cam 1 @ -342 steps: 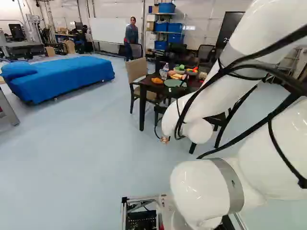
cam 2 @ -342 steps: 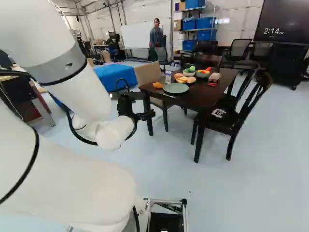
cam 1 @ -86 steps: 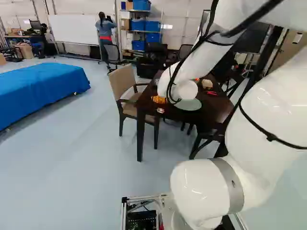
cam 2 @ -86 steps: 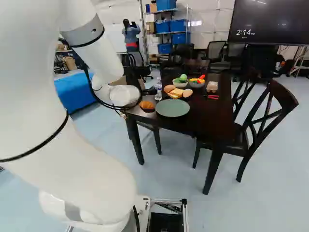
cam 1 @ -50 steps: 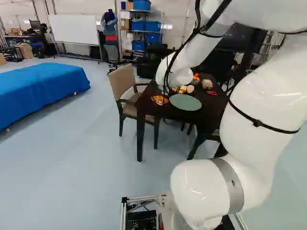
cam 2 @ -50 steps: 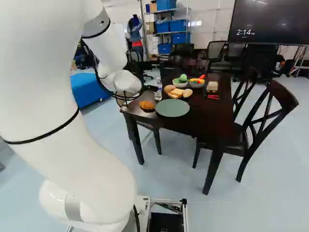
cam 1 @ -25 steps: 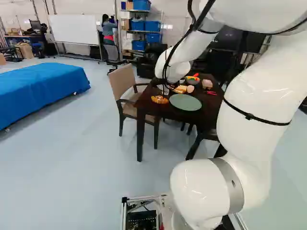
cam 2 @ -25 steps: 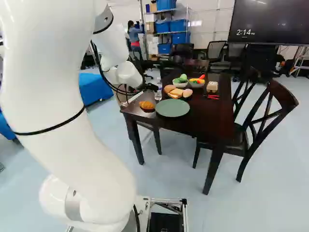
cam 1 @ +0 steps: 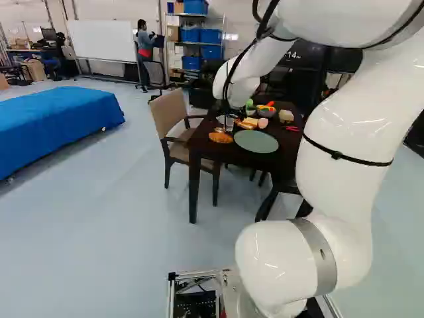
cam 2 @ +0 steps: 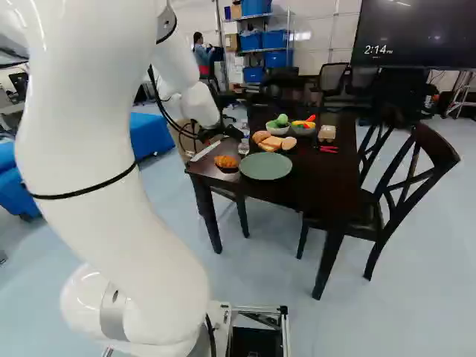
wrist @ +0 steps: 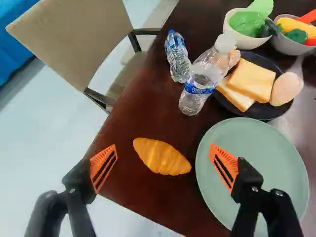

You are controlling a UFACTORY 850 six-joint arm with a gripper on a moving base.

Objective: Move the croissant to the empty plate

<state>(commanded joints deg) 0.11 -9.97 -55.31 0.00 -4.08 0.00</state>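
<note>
Above the table's near left corner, the black gripper (cam 2: 223, 134) hangs from my arm. Seen in the wrist view, the gripper (wrist: 163, 147) is open, its orange pads wide apart. The golden croissant (wrist: 162, 157) lies on the dark tabletop, in line with the gap between the fingers and beneath them, untouched. Right beside it is the round green plate (wrist: 276, 148), bare, with one finger hovering over its edge. The right base view also shows the croissant (cam 2: 225, 161) and the plate (cam 2: 265, 168).
Two water bottles (wrist: 200, 84) are beyond the croissant. A black plate (wrist: 264, 112) holds bread slices and other food; bowls (wrist: 247, 39) of vegetables are behind it. A beige armchair (cam 1: 171, 112) is at the table's left side, a black chair (cam 2: 413, 178) at its right.
The base has driven closer to the table since the oldest frames, then stood still. Over the last second my arm has hovered over the table corner, beside the croissant and bottles.
</note>
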